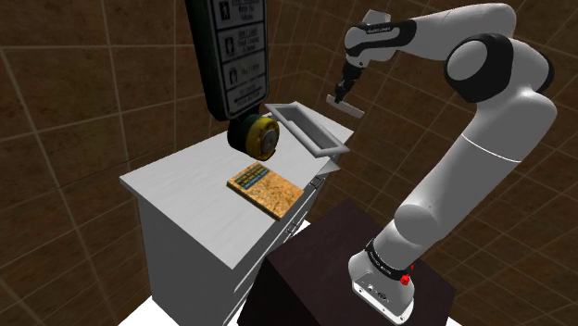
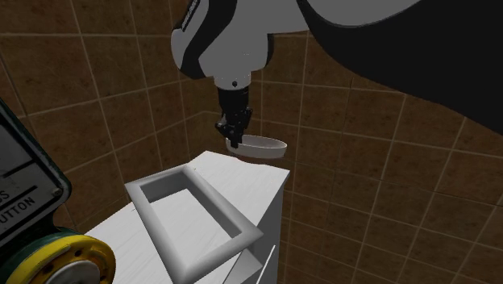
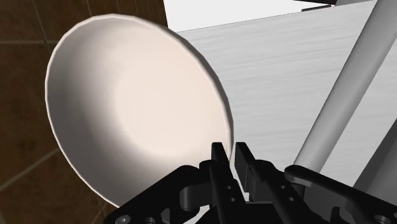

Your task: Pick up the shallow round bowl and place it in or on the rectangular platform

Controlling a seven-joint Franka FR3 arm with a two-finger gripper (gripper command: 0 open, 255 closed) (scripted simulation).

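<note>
My black gripper [image 1: 344, 91] [image 2: 233, 134] [image 3: 228, 153] is shut on the rim of the shallow round white bowl [image 1: 345, 106] [image 2: 261, 148] [image 3: 133, 102] and holds it in the air, tilted. The rectangular platform [image 1: 326, 148] [image 2: 157, 219] is a grey open tray with raised walls, lying on the white cabinet top [image 1: 185, 181] [image 3: 280, 76]. In the shoulder view the bowl hangs above and just right of the tray's far end. In the second exterior view it hovers over the cabinet's far corner, beyond the tray.
A cork-coloured board [image 1: 263, 186] lies on the cabinet in front of the tray. A tall black device with a yellow round base [image 1: 253, 135] [image 2: 56, 256] stands beside the tray. The dark stand [image 1: 315, 278] sits by the cabinet. Brown tiled walls surround.
</note>
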